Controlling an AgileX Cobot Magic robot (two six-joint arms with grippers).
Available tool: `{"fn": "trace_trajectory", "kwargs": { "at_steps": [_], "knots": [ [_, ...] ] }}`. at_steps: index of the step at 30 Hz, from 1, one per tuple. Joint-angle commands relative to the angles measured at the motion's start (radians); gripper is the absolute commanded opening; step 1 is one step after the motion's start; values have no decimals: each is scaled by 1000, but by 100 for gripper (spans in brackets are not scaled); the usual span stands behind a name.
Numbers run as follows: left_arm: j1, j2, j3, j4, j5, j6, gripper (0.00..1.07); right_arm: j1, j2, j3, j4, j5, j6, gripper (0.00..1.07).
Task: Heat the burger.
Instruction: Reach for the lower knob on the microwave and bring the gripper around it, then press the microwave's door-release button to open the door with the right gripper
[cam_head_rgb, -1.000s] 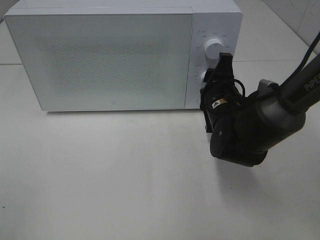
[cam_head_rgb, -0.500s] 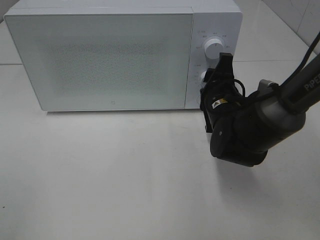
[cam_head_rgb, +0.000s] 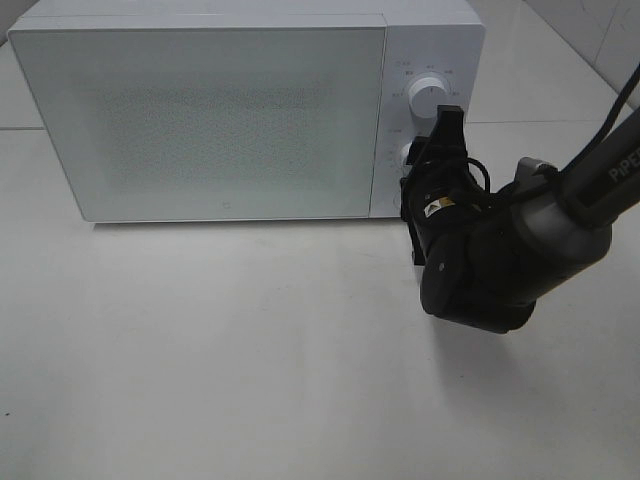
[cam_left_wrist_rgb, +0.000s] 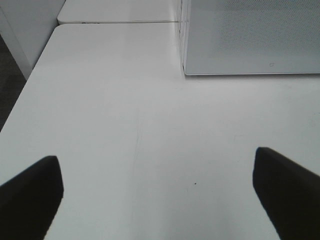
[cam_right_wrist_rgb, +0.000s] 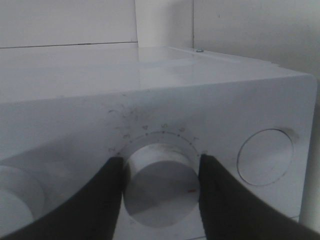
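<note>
white tabletop (cam_head_rgb: 250, 380), matte, evenly lit. second white table (cam_left_wrist_rgb: 115, 10) abuts its far edge. pale tiled surface (cam_head_rgb: 600, 30) beyond. dark floor (cam_left_wrist_rgb: 6, 95) alongside.

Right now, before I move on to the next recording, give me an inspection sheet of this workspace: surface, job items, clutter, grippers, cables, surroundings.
Surface: white table, smooth, no spills seen.
Job's things: burger not in view; the white microwave has its door shut and the frosted front hides the inside.
Clutter: nothing seen.
Grippers: right gripper closed on the microwave's lower dial, one finger on each side; left gripper open over bare table, holding nothing.
Cables: thin black cable looped at the right arm's wrist; another black cable runs off at the top right.
Surroundings: tiled wall behind on the right; a second white tabletop butts against this one.
</note>
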Motion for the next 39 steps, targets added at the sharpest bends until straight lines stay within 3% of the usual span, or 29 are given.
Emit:
{"fn": "trace_trajectory", "kwargs": {
  "at_steps": [1, 8, 23, 29, 31, 34, 39],
  "knots": [
    [-8, -25, 4, -1, -6, -5, 98, -1, -6, -8, -71, -152, -23, 40],
    [-8, -25, 4, -1, -6, -5, 98, -1, -7, -3, -76, -152, -22, 58],
    [-8, -25, 4, -1, -6, -5, 98, 2, -81, 110, -111, -141, -54, 62],
    [-8, -25, 4, -1, -6, -5, 98, 2, -140, 178, -148, -113, -102, 69],
    [-8, -25, 4, -1, -6, -5, 98, 2, -214, 218, -167, -8, -198, 77],
    [-8, -25, 4, -1, -6, -5, 98, 2, -230, 223, -175, 24, -226, 78],
    [-8, -25, 4, -1, -6, -5, 98, 2, -374, 244, -226, 313, -591, 76]
  ]
}}
